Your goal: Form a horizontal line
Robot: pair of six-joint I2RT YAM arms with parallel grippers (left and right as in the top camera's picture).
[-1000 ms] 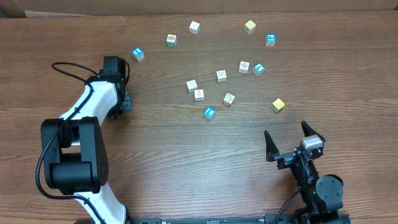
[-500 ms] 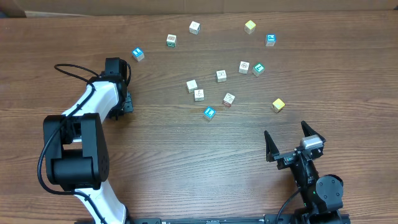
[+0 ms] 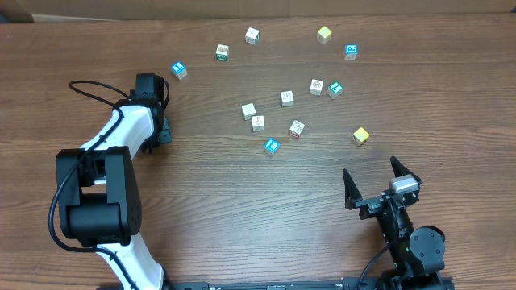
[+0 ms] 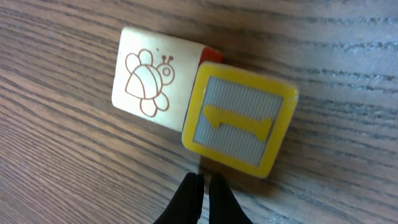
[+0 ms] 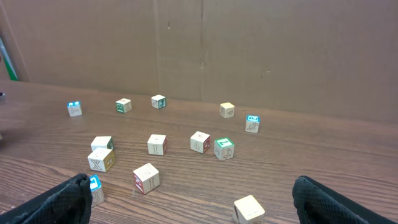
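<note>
In the left wrist view a white cube (image 4: 158,79) with a bee drawing touches a yellow cube (image 4: 239,124) with a grey ribbed face. My left gripper (image 4: 202,182) is shut and empty, its tips just below the yellow cube's near edge. In the overhead view the left gripper (image 3: 161,133) points down at the table's left side, and these two cubes are hidden under it. The horizontal line is out of view. My right gripper (image 3: 376,181) stands wide open and empty near the front right, also seen in the right wrist view (image 5: 199,205).
Several loose cubes lie scattered across the far middle of the table. Among them are a blue cube (image 3: 272,146), a yellow cube (image 3: 360,136) close to the right gripper, and a blue cube (image 3: 178,69) beyond the left arm. A cardboard wall (image 5: 249,50) stands behind.
The left arm has shifted very slightly to the right. The right arm and the loose cubes have not moved.
</note>
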